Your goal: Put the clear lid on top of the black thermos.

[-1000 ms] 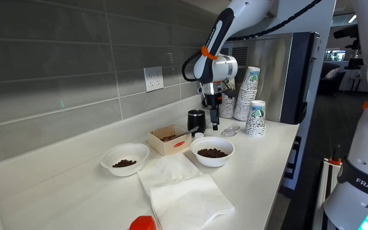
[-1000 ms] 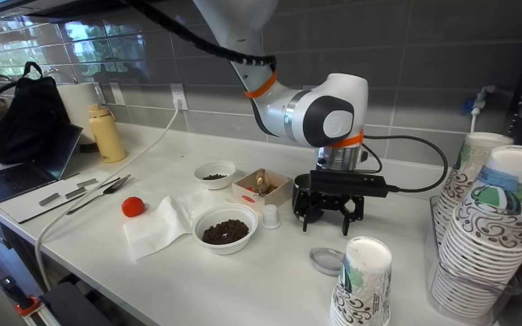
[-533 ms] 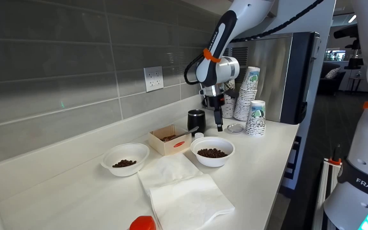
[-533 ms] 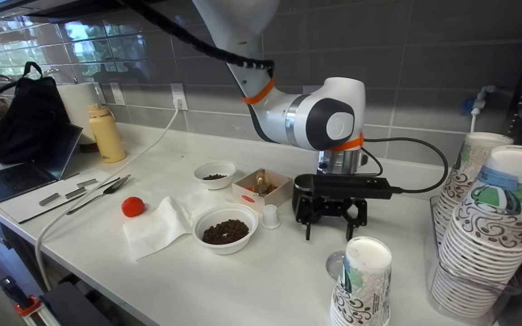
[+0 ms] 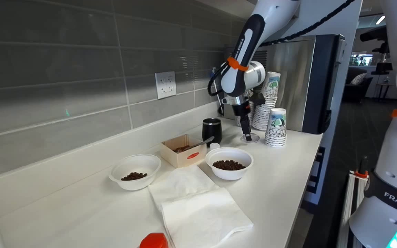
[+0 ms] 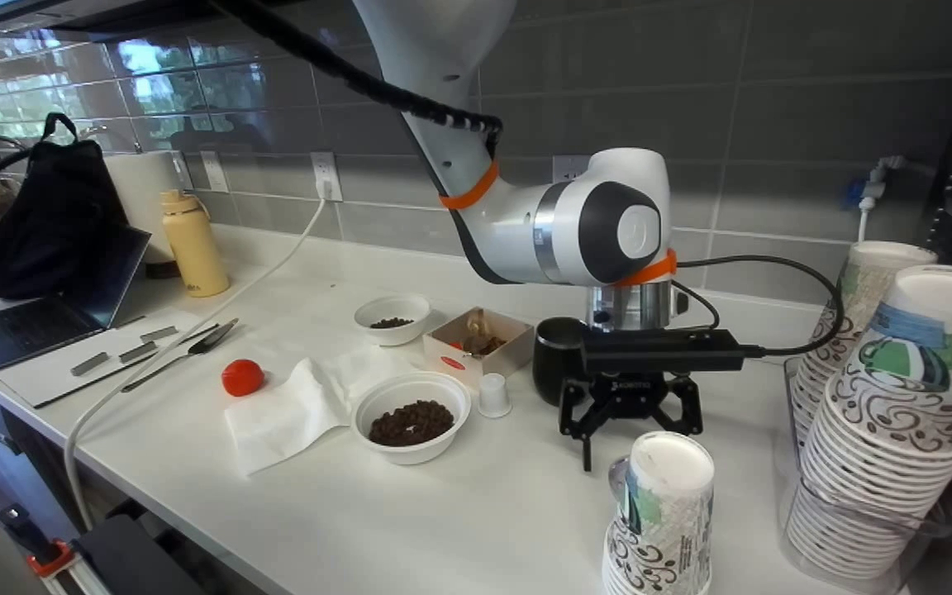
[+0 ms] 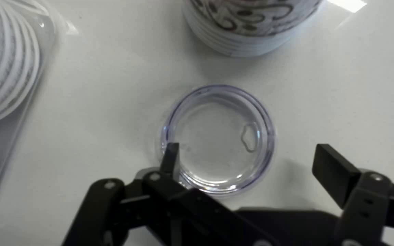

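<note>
A: End effector [image 7: 247, 153]?
B: Fingers [image 7: 335, 174] spread wide, low at the lid [image 7: 214, 136]; one overlaps its rim in wrist view, contact unclear.
A: And the lid?
B: Flat on bench [image 5: 271, 179], near a cup stack [image 5: 276, 127].
A: Thermos [image 5: 212, 132]?
B: Upright, just beside the box [image 5: 184, 159].
</note>
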`<control>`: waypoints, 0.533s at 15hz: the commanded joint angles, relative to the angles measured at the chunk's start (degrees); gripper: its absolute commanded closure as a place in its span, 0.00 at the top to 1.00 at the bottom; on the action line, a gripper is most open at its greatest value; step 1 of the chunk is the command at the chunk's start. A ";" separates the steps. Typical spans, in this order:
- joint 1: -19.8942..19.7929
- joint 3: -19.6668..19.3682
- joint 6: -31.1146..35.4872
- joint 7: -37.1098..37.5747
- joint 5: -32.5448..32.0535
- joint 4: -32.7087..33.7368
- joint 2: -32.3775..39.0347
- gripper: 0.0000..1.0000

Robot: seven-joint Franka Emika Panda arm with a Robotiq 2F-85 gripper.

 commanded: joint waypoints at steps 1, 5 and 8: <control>0.51 -0.85 2.03 4.24 -3.71 -1.69 -1.14 1.00; 0.37 -0.94 4.33 6.97 -5.73 -2.18 -0.29 1.00; 0.29 -1.08 6.38 8.62 -6.84 -2.61 0.18 1.00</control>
